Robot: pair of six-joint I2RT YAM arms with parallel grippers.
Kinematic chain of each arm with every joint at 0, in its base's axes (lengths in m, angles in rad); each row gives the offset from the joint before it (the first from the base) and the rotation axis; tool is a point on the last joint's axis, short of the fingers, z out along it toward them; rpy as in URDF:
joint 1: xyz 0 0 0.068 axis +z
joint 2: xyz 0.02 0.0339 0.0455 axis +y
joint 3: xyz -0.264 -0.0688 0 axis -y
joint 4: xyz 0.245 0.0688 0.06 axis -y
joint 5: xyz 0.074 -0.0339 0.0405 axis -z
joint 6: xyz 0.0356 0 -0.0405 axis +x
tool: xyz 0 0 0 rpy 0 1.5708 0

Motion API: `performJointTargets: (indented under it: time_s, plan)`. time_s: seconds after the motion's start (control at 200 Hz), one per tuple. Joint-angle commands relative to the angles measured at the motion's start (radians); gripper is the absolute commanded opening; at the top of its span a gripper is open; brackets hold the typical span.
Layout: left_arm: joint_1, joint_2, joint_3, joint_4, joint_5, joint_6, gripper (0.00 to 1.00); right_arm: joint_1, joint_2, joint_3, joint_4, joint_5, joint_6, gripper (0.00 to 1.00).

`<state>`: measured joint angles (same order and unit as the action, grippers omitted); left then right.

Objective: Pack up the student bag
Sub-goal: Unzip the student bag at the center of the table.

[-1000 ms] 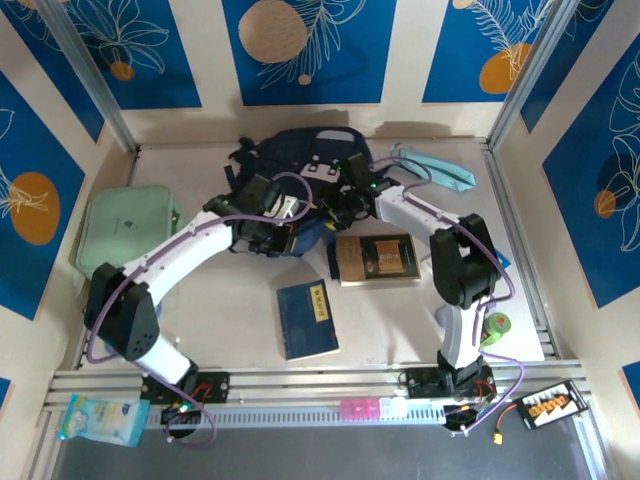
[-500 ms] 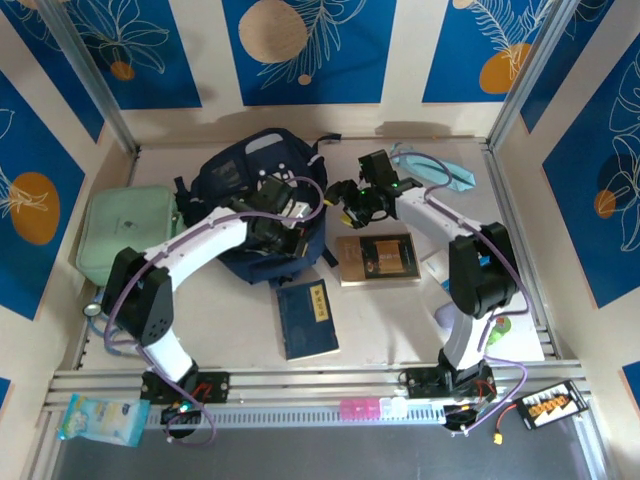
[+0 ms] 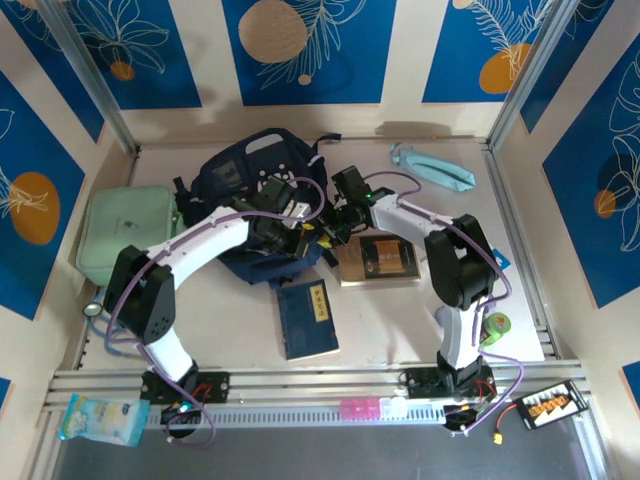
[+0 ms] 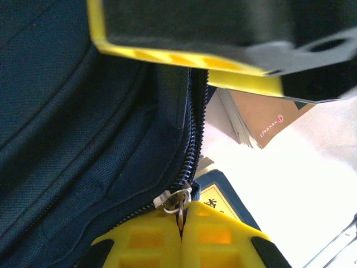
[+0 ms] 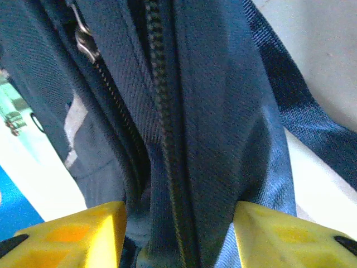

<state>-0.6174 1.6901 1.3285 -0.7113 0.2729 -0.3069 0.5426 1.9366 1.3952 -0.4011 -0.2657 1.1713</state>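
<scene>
Nothing fully readable.
- Blue book (image 3: 308,318): 1 pale title label (image 4: 215,197) with dark characters, cut off at the edge in the left wrist view.
- Brown cover (image 4: 254,111): 1 line of tiny red print (image 4: 269,126) beside a round red mark, too small to make out.

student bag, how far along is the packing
Done: nothing visibly packed. In hand: the left gripper is shut on the zipper pull of the student bag, while the right gripper straddles a fold of its fabric; a firm grip cannot be told. Left: open the bag and likely load the blue book, brown book, teal pouch and mint-green case, all lying outside it.
</scene>
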Motion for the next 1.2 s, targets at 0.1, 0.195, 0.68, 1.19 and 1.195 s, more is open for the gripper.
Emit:
performJointTargets:
  time_s: [0.1, 0.195, 0.68, 1.19, 1.195]
  plan:
    - [-0.003, -0.018, 0.01, 0.001, 0.002, 0.003, 0.0, 0.01, 0.021, 0.035, -0.044, -0.019, 0.005, 0.27]
    - [-0.001, -0.03, 0.013, -0.059, -0.036, 0.035, 0.0, -0.011, 0.01, 0.041, -0.046, 0.024, 0.002, 0.18]
    - [0.115, -0.133, -0.06, -0.328, -0.181, 0.196, 0.0, -0.161, 0.001, 0.146, -0.126, 0.23, -0.12, 0.15]
    - [0.108, -0.004, 0.037, -0.08, 0.092, 0.107, 0.0, -0.265, -0.131, 0.141, -0.225, 0.295, -0.253, 0.57]
    - [0.107, -0.002, 0.039, -0.077, 0.093, 0.105, 0.0, -0.264, -0.137, 0.138, -0.226, 0.297, -0.251, 0.58]
